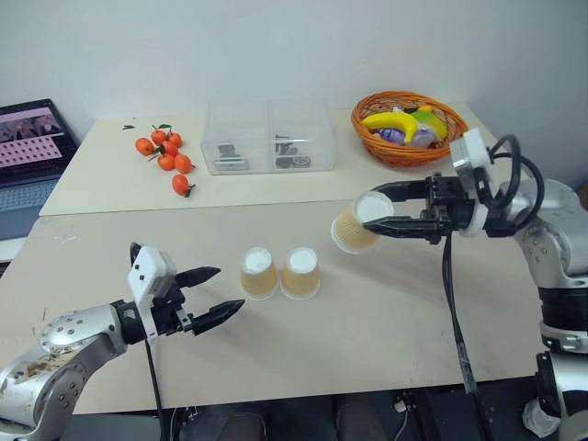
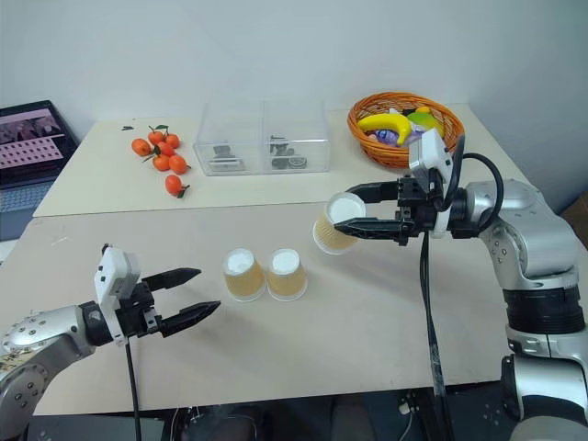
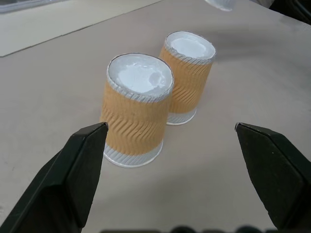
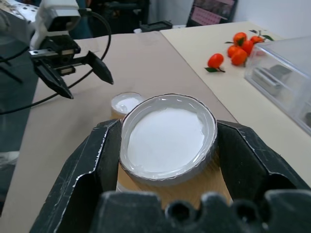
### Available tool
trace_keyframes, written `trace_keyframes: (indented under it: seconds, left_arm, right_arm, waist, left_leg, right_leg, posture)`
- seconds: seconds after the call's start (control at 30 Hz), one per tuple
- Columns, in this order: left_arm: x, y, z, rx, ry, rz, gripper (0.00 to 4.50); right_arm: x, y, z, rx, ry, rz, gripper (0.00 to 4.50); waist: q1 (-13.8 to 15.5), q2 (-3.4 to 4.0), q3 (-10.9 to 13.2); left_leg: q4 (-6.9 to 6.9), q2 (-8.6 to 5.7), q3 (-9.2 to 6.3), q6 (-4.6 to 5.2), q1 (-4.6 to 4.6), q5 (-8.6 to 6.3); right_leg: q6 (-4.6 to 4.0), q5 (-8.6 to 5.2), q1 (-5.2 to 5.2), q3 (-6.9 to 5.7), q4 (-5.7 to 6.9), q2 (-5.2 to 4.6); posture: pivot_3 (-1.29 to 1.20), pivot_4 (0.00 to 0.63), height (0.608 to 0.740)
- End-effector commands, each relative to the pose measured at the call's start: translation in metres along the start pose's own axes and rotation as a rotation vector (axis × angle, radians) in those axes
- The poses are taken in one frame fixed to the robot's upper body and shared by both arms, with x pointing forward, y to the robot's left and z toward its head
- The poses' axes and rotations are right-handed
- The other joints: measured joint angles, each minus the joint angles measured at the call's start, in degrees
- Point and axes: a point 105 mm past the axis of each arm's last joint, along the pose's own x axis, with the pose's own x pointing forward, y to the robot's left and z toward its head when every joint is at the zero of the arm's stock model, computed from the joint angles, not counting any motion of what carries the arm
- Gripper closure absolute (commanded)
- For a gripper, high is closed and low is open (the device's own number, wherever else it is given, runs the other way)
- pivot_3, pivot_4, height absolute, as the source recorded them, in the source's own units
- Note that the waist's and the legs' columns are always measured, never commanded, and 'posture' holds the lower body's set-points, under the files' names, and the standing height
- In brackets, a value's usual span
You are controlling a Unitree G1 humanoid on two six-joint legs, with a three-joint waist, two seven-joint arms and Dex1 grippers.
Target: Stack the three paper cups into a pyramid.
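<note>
clamping the third cup (image 1: 355,226) sideways above the table (image 1: 386,322), the right pincer (image 1: 386,209) could drop it crooked and topple the two cups (image 1: 279,272) standing inverted, touching, near the table's middle. the left pincer (image 1: 209,294) hangs wide beside them, holding nothing. toward the far edge, a clear box (image 1: 268,138) holds small dark items; a wicker basket (image 1: 404,149) holds toy fruit.

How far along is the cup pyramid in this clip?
The base looks done: two cups stand upside down, side by side on the table. In hand: the right end effector is shut on the third cup, held tilted in the air to the right of the pair. Left: carry it over and set it on top. The left end effector waits open beside the base.
</note>
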Motion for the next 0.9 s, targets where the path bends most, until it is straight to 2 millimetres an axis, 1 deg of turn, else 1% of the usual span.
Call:
trace_keyframes:
  seconds: [0.03, 0.13, 0.2, 0.27, 0.33, 0.5, 0.6, 0.67, 0.9]
  left_arm:
    - [-0.001, -0.008, 0.009, 0.025, -0.034, -0.008, 0.00]
    - [-0.002, -0.009, 0.009, 0.024, -0.038, 0.000, 0.00]
    - [-0.003, -0.009, 0.010, 0.024, -0.040, 0.007, 0.00]
    - [-0.002, -0.009, 0.010, 0.024, -0.042, 0.011, 0.00]
    - [-0.002, -0.009, 0.010, 0.024, -0.044, 0.013, 0.00]
    - [0.000, -0.008, 0.012, 0.024, -0.050, 0.016, 0.00]
    - [0.001, -0.007, 0.013, 0.024, -0.055, 0.017, 0.00]
    - [0.002, -0.007, 0.013, 0.025, -0.058, 0.019, 0.00]
    - [0.003, -0.007, 0.014, 0.019, -0.068, 0.023, 0.00]
  right_arm:
    - [0.010, 0.006, 0.030, -0.023, -0.086, 0.096, 1.80]
    - [0.025, 0.010, 0.032, 0.015, -0.120, 0.148, 1.80]
    - [0.038, 0.004, 0.032, 0.039, -0.133, 0.139, 1.80]
    - [0.048, 0.002, 0.037, 0.071, -0.158, 0.159, 1.80]
    - [0.055, 0.001, 0.040, 0.107, -0.167, 0.191, 1.80]
    - [0.071, -0.004, 0.041, 0.138, -0.138, 0.236, 1.80]
    - [0.075, -0.005, 0.042, 0.169, -0.114, 0.280, 1.80]
    - [0.075, 0.001, 0.038, 0.176, -0.074, 0.343, 1.80]
    - [0.081, 0.006, 0.023, 0.173, -0.004, 0.398, 1.80]
  waist:
    - [-0.1, 0.00, 0.0]
    - [-0.2, 0.00, 0.0]
    - [-0.2, 0.00, 0.0]
    - [-0.2, 0.00, 0.0]
    - [-0.2, 0.02, 0.0]
    - [-0.2, 0.02, 0.0]
    - [-0.3, 0.03, 0.0]
    - [-0.3, 0.03, 0.0]
    - [-0.8, 0.03, 0.0]
  left_leg:
    - [0.00, 0.00, 0.00, 0.00, 0.00, 0.00]
    - [-0.03, 0.05, 0.00, -0.01, 0.00, -0.01]
    - [-0.02, 0.05, 0.00, -0.03, -0.02, -0.02]
    - [-0.01, 0.04, 0.01, -0.04, -0.03, -0.02]
    - [-0.02, 0.04, 0.01, -0.08, -0.04, 0.01]
    - [-0.03, 0.04, 0.00, -0.12, -0.08, 0.00]
    - [-0.02, 0.04, 0.01, -0.15, -0.08, -0.01]
    - [-0.03, 0.05, 0.01, -0.16, -0.10, 0.00]
    - [-0.03, 0.05, 0.01, -0.19, -0.12, -0.03]
  right_leg:
    - [0.00, 0.00, 0.00, 0.00, -0.01, 0.00]
    - [-0.01, 0.02, -0.02, -0.02, -0.06, 0.03]
    - [-0.02, 0.02, -0.02, -0.02, -0.07, 0.03]
    - [-0.04, 0.06, -0.06, 0.00, -0.06, 0.02]
    - [-0.05, 0.08, -0.11, 0.00, -0.04, 0.03]
    - [-0.06, 0.09, -0.17, -0.01, -0.08, 0.03]
    - [-0.05, 0.09, -0.19, -0.01, -0.08, 0.03]
    - [-0.06, 0.09, -0.24, -0.01, -0.06, 0.04]
    - [-0.05, 0.10, -0.28, 0.00, -0.06, 0.05]
  posture:
    - [0.00, 0.150, 0.738]
    - [0.00, 0.150, 0.738]
    - [0.00, 0.150, 0.738]
    - [0.00, 0.150, 0.738]
    - [0.00, 0.150, 0.738]
    - [0.00, 0.150, 0.738]
    - [0.00, 0.150, 0.738]
    - [0.00, 0.150, 0.738]
    - [0.00, 0.150, 0.738]
